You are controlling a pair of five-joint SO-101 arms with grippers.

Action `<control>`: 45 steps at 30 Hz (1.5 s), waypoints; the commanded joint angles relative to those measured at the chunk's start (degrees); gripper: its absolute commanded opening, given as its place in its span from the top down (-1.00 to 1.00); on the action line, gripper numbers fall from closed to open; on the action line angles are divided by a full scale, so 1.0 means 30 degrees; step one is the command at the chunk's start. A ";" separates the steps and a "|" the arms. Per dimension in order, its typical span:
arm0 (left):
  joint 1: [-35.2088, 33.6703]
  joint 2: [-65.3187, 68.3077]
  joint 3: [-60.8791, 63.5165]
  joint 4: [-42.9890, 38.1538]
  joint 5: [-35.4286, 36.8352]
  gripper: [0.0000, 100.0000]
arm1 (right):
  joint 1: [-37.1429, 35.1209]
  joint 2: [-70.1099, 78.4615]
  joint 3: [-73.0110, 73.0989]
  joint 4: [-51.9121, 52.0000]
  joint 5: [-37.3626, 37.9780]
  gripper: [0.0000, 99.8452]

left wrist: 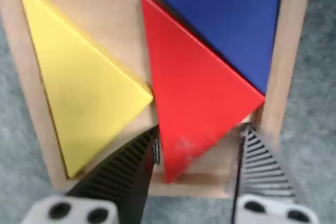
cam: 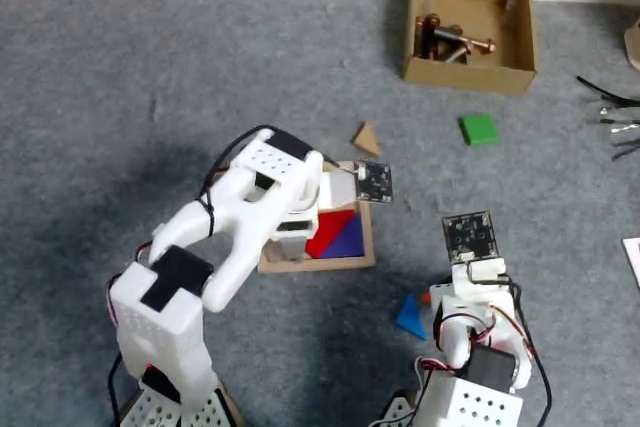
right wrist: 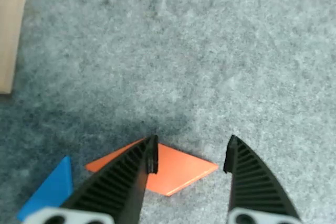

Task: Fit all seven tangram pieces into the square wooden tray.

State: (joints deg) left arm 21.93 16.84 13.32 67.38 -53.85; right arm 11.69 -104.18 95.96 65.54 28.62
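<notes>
Left claw (left wrist: 201, 135) is released and hovers over the tray (cam: 330, 264) mid-tabletop (cam: 100, 97), jaws either side of one end of the red triangle (left wrist: 194, 87). The tray holds three big pieces, with red between the yellow triangle (left wrist: 84, 87) and the dark-blue triangle (left wrist: 231, 24); the long edge of dark-blue runs beside a shorter edge of red. Red's tip looks to touch the tray rim, can't tell if it lies flat or rides up. My read of the step in hand: seat red. To do it well, close on the straight edges rather than the point, lift barely, turn until that shorter edge is flush to dark-blue, and let go low so it doesn't skate. Leave yellow alone. Pieces are flat, smooth, painted, crisp-edged and thin, so there's little to pinch. The tray is bare light wood with a raised rim. The tabletop has a fuzzy grey felt-like cover that should damp sliding. Loose pieces in the high view, taken from the tray: small tan triangle (cam: 367, 139) at 1 o'clock, green square (cam: 478, 128) at 2 o'clock, light-blue triangle (cam: 410, 315) at 4 o'clock. Right claw (right wrist: 191, 145) is also released and empty, above the orange parallelogram (right wrist: 173, 171) lying near light-blue. Four of seven are left to place. Cardboard box (cam: 465, 75) sits far off at 1 o'clock, not involved.
</notes>
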 commanded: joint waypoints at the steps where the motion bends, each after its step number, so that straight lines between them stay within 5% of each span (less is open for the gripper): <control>1: 0.0454 -0.0161 -0.0278 0.0381 0.0000 0.53 | -0.0337 -0.0190 0.1978 -0.0425 0.0176 0.59; 19: 0.2535 -0.0132 -0.0103 -0.0293 0.0088 0.55 | -0.0337 -0.0190 0.1978 -0.0425 0.0176 0.59; 27: 0.2535 -0.0103 -0.0103 -0.0381 0.0000 0.96 | -0.0337 -0.0190 0.1978 -0.0425 0.0176 0.59; 45: 0.2535 -0.0132 -0.0103 -0.0293 0.0059 0.99 | -0.0337 -0.0190 0.1978 -0.0425 0.0176 0.59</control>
State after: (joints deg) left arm 27.56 16.84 13.41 66.86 -53.76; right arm 11.69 -104.18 95.96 65.54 28.62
